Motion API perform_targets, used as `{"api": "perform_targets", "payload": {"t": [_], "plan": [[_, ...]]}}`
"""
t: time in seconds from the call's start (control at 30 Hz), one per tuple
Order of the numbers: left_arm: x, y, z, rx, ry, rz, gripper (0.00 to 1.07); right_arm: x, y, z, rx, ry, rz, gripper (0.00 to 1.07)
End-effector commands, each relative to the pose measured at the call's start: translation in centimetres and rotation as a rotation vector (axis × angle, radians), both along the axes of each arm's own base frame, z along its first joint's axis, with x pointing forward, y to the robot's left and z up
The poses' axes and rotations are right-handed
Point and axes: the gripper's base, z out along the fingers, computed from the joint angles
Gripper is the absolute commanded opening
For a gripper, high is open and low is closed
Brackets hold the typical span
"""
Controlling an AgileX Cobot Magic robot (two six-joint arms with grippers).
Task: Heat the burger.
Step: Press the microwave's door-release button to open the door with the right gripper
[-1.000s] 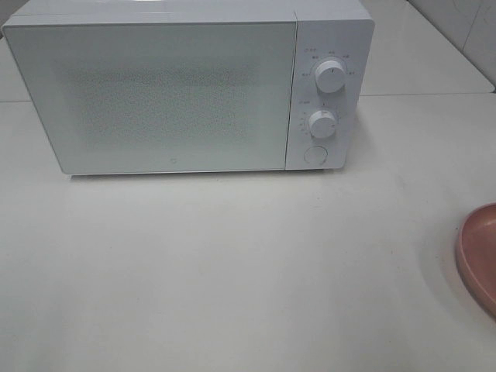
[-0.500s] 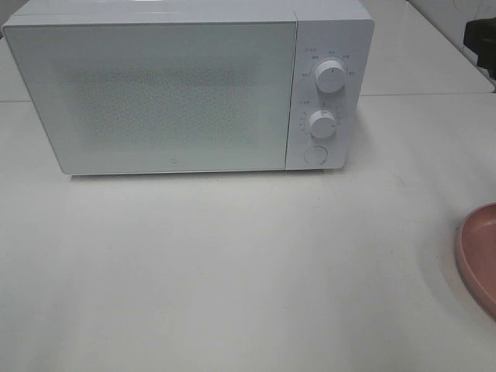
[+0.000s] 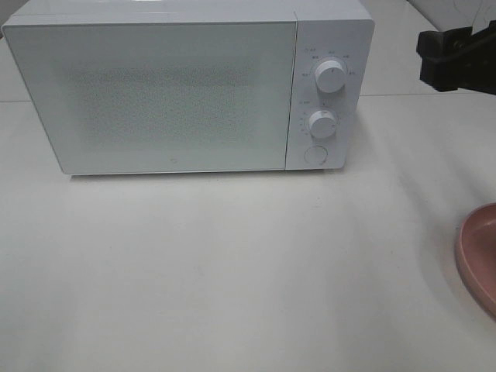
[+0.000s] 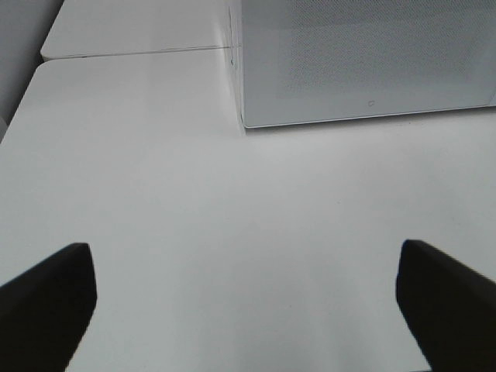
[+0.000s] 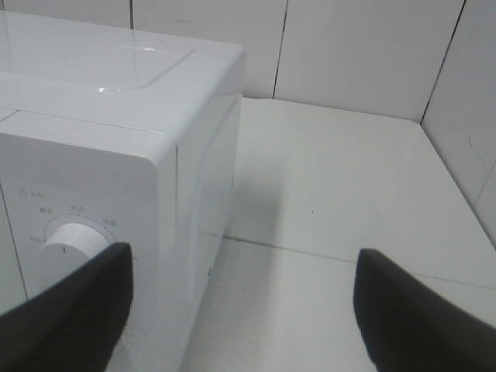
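The burger is out of view in every frame. The white microwave (image 3: 186, 89) stands at the back of the table with its door shut and two round knobs (image 3: 330, 76) on its right panel. My right gripper (image 3: 440, 59) hangs open in the air to the right of the microwave's top corner. In the right wrist view its dark fingers (image 5: 66, 310) spread wide beside the upper knob (image 5: 71, 242), and the right gripper (image 5: 240, 314) holds nothing. My left gripper (image 4: 244, 310) is open and empty over bare table in front of the microwave's left corner (image 4: 242, 120).
A round pink plate (image 3: 474, 256) pokes in at the right edge of the table, mostly cut off. A tiled wall (image 5: 372, 54) rises behind and to the right of the microwave. A seam (image 4: 132, 53) divides the table surface behind the left side.
My right gripper has come into the high view from the right edge and moved left toward the microwave's upper right corner. Microwave and plate have not moved.
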Motion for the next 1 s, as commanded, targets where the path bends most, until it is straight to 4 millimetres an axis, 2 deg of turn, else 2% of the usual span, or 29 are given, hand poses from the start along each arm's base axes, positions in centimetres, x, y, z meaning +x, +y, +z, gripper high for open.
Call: {"api": "perform_targets", "payload": {"t": [0.03,0.13,0.33,0.4,0.53,0.67,1.0], "plan": [[-0.3,-0.1,0.0,-0.013,-0.021,-0.009,0.98,-0.4,0.7,-1.0,0.001,-0.093,-0.067,0.76],[-0.3,-0.1,0.0,-0.013,-0.021,-0.009,0.98,-0.6,1.0,-1.3,-0.003,-0.097,-0.073,0.76],[-0.3,-0.1,0.0,-0.013,-0.021,-0.009,0.98,-1.3,2.9,-2.7,-0.006,-0.101,-0.095,0.76],[-0.3,-0.1,0.0,-0.013,-0.021,-0.009,0.98,-1.6,4.5,-3.7,-0.005,-0.080,-0.062,0.76],[-0.3,-0.1,0.0,-0.013,-0.021,-0.009,0.98,-1.7,5.7,-4.7,-0.022,-0.047,-0.019,0.76],[-0.3,-0.1,0.0,-0.013,-0.021,-0.009,0.98,-2.0,7.4,-6.5,-0.038,0.019,0.031,0.76],[-0.3,-0.1,0.0,-0.013,-0.021,-0.009,0.98,-1.9,8.6,-10.3,0.000,0.158,0.029,0.76]]}}
